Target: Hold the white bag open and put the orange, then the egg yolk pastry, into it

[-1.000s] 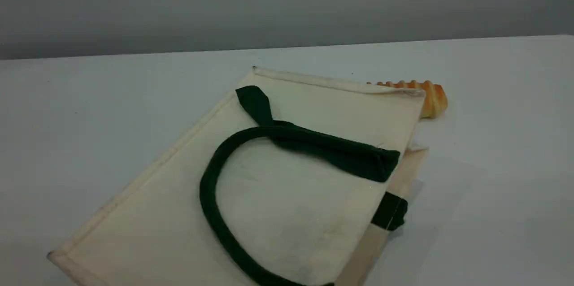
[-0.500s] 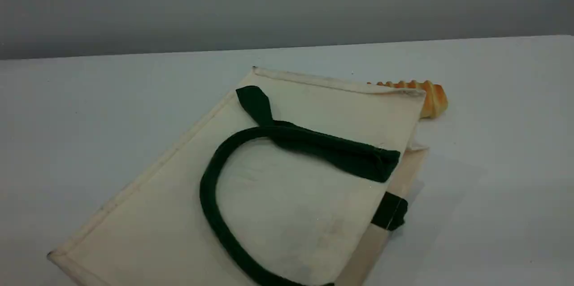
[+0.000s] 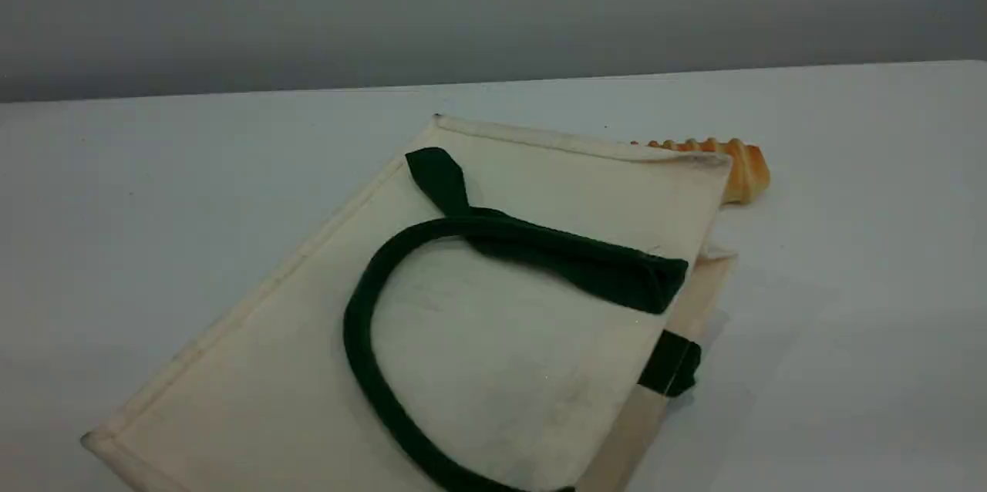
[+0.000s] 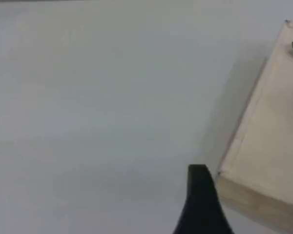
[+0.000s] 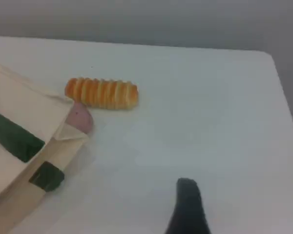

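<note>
**White bag flat on the worktop, both claws apart from it**

The white bag (image 3: 270, 384) lies flat on the worktop (image 3: 154, 168). One dark green handle (image 3: 362, 353) loops across its upper face, and there is a green patch (image 3: 671, 362) at the rim on the right. A striped bread roll (image 3: 736, 164) rests just beside the far right corner. A pink ball (image 5: 81, 118) shows at the mouth; whether it is inside I cannot tell. The left claw (image 4: 201, 204) hangs near a bag corner and the right claw (image 5: 188, 204) over bare worktop. Both are spread wide and hold nothing.
</note>
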Available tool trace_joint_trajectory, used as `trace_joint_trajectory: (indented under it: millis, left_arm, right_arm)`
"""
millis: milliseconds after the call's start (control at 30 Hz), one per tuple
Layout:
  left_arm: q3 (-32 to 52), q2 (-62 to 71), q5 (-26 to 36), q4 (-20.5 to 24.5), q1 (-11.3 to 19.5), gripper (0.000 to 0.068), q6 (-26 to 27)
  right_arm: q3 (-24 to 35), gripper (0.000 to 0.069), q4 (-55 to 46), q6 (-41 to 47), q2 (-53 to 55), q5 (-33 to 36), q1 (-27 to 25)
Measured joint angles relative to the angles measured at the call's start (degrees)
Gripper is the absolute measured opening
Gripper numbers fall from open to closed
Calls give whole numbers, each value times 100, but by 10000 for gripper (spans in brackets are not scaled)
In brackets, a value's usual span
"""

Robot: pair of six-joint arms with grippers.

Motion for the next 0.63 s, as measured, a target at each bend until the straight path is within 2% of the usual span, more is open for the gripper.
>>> trace_joint_trajectory:
  millis: [100,633]
  left_arm:
    - [0,0,0,2,133,434,0]
    - [0,10,-5,13,133,434,0]
  right_arm:
    - [0,475,0,0,0,0,0]
    - [0,475,5,0,0,0,0]
